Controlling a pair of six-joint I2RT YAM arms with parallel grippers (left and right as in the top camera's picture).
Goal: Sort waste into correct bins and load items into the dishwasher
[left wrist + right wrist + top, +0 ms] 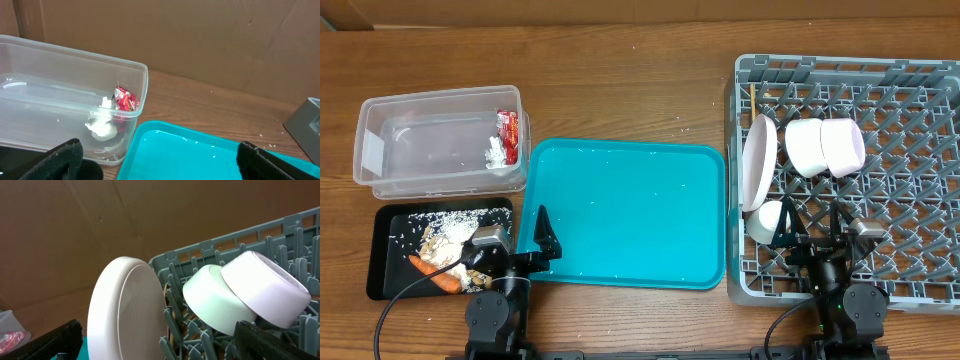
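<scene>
The clear tub (380,105) holds a red wrapper (508,123) and a white tissue (498,153); both also show in the left wrist view, the wrapper (125,98) above the tissue (103,127). The black tray (382,240) carries rice-like bits (445,225) and an orange carrot (435,275). In the grey dish rack (880,180) stand a white plate (757,160), a white bowl (803,145), a pink bowl (845,145), a small cup (768,220) and a chopstick (753,95). My left gripper (515,245) is open at the teal tray's near left corner. My right gripper (810,232) hangs open over the rack's near edge, empty.
A teal serving tray (630,210) with a few stray grains lies between the bins and the rack. The tub (50,75) sits just left of the teal tray (200,155). The plate (125,310) and both bowls (210,300) stand close before the right fingers.
</scene>
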